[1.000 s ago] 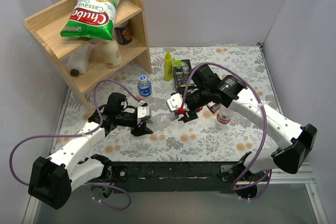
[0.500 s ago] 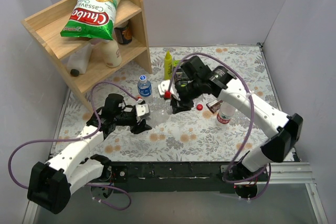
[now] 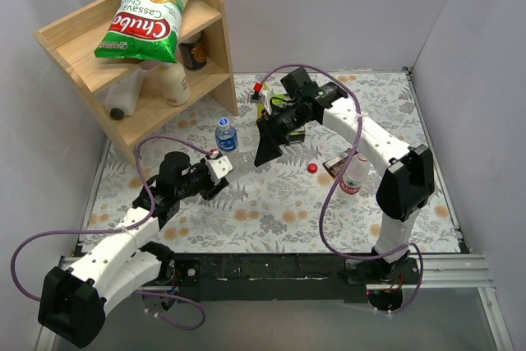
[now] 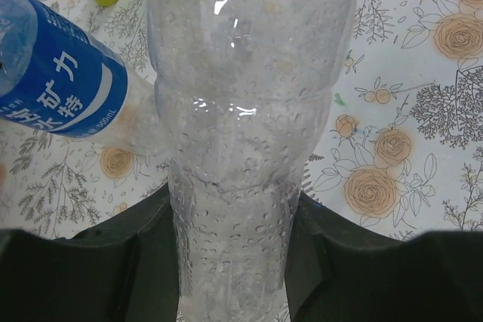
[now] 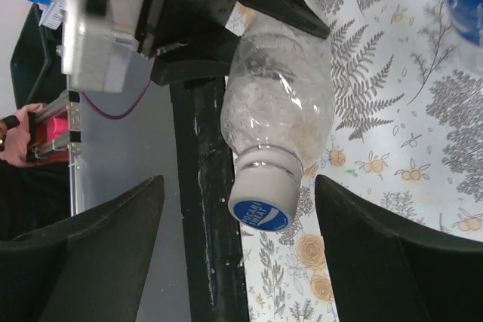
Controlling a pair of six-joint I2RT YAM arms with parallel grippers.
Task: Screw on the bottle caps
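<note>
L tool point(image 4: 234, 273): pinching the clear bottle point(image 4: 241, 111) by its body, just near-side of the blue-label bottle point(image 3: 226, 134).
R tool point(image 3: 265, 150): fingers spread wide, one each side of clear bottle's neck, not touching it.
Blue cap point(image 5: 260, 214): sat on clear bottle's neck; how tight, can't tell.
Blue-label bottle: upright on the surface point(image 3: 288, 203), capped.
Red cap point(image 3: 312, 168): loose on surface, right of blue-label bottle, near the red-white bottle point(image 3: 352, 178).
</note>
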